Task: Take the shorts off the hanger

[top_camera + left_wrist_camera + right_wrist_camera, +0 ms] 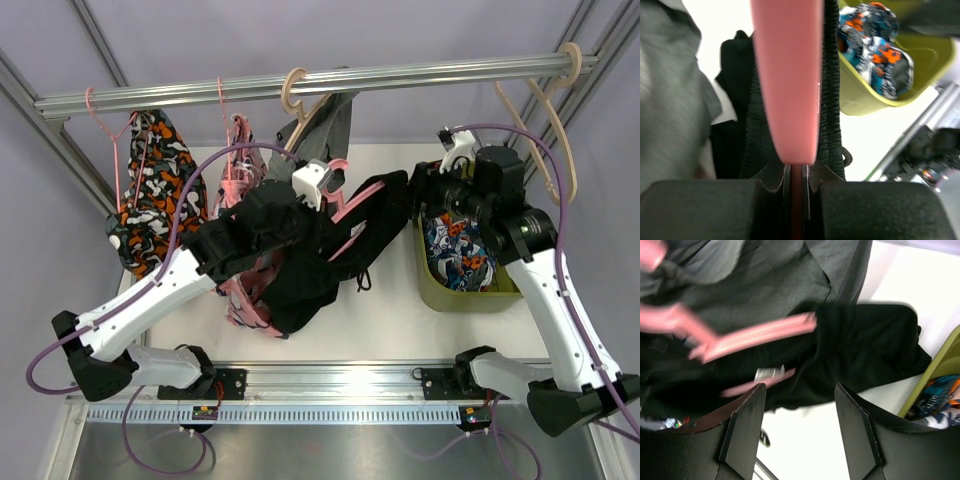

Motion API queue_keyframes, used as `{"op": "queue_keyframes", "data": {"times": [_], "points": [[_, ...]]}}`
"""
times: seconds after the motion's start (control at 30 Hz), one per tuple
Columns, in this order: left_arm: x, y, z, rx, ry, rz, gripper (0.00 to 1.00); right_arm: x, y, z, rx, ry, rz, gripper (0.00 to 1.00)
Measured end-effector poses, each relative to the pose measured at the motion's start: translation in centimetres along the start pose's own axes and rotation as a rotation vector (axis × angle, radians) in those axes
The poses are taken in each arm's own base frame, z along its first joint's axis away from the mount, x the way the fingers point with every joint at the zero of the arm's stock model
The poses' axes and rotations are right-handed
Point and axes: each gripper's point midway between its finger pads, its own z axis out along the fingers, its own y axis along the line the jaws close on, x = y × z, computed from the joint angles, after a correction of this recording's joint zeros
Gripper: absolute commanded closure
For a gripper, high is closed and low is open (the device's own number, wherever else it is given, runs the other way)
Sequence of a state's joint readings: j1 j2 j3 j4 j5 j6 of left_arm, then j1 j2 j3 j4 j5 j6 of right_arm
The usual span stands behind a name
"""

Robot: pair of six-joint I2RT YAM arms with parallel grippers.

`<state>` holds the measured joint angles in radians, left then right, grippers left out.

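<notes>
Left gripper [796, 172] clamps the pink hanger [787, 75], black shorts [865, 350] draped on it, high over the table. Right gripper [800, 430] gapes just beside them. Next, I reckon: pinch the cloth, pull it free.

Black shorts [300, 285], pink hanger [357, 213], grey shorts [335, 125], blue-orange-white patterned shorts [155, 200], olive-green bin [440, 296].

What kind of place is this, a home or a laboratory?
Probably a robot laboratory cell, not a home: a metal rail on an aluminium frame, and two robot arms bolted to a white table, one holding a pink hanger.
</notes>
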<state>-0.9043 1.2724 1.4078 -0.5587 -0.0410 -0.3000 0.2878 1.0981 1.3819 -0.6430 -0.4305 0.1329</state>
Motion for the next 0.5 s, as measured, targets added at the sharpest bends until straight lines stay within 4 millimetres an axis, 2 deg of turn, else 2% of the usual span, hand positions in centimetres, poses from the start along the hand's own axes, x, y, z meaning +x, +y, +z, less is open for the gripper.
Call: {"op": "queue_keyframes", "data": {"times": [0.17, 0.3, 0.33, 0.43, 0.47, 0.5], "points": [[1.3, -1.0, -1.3, 0.028, -0.004, -0.033, 1.00, 1.0, -0.8, 2.9, 0.070, 0.044, 0.045, 0.36], [1.7, -1.4, -1.5, 0.035, -0.002, -0.052, 1.00, 2.1, -0.8, 4.6, 0.093, 0.086, 0.039, 0.43], [1.8, -1.5, -1.5, 0.037, -0.003, -0.056, 1.00, 2.3, -0.8, 4.8, 0.095, 0.092, 0.038, 0.51], [1.7, -1.7, -1.6, 0.040, -0.009, -0.067, 1.00, 2.6, -1.1, 5.5, 0.116, 0.100, 0.026, 0.67], [1.8, -1.6, -1.6, 0.039, -0.010, -0.071, 1.00, 2.6, -1.3, 5.6, 0.129, 0.099, 0.023, 0.79], [1.9, -1.5, -1.7, 0.035, -0.010, -0.072, 1.00, 2.5, -1.6, 5.7, 0.146, 0.095, 0.013, 0.85]]}}
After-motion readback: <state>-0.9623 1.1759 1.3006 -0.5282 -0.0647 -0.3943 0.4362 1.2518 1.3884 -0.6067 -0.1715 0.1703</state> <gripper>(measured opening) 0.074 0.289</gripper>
